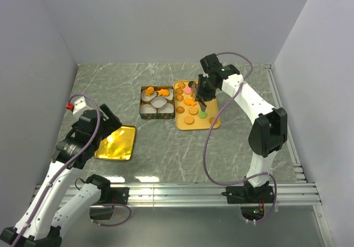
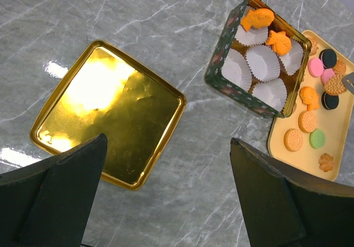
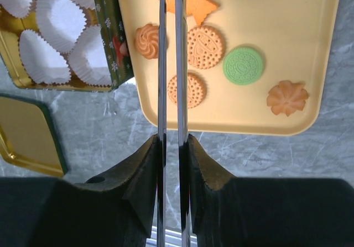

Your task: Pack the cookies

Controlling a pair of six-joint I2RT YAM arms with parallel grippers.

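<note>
Right gripper [image 3: 170,4]: two thin flat blades drawn close, only a slit between them, running up the middle of the right wrist view over the tray. An orange pointed cookie [image 3: 198,3] sits at the blades near the top edge. The tips are cut off there, so whether it is clamped cannot be told. Left gripper [image 2: 166,200]: fingers wide apart, holding nothing, above the table [image 2: 166,15] at the bottom of its own view. Cookies [image 3: 205,47]: most lie loose in a single layer on the yellow tray [image 3: 315,48], centre right of the overhead view. They include ridged round biscuits, an orange swirl [image 3: 149,40], a green sandwich round [image 3: 243,65] and a flower [image 3: 287,98], with pink and black ones at the upper right of the left wrist view. Two orange fish shapes [image 2: 257,19] already rest in the tin. Handling, by judgement: light, stiff, thin and brittle. They are best pinched edge to edge across the width with a gentle squeeze, since points and petals would chip, sandwich rounds may split, and the smooth tray may let them skid. Tin [image 2: 221,64]: green-sided, gold inside, just beside the tray, holding white paper cups [image 2: 263,62] that look flimsy. Lid [image 2: 110,109]: gold, inner face up, apart at the lower left of the overhead view.
</note>
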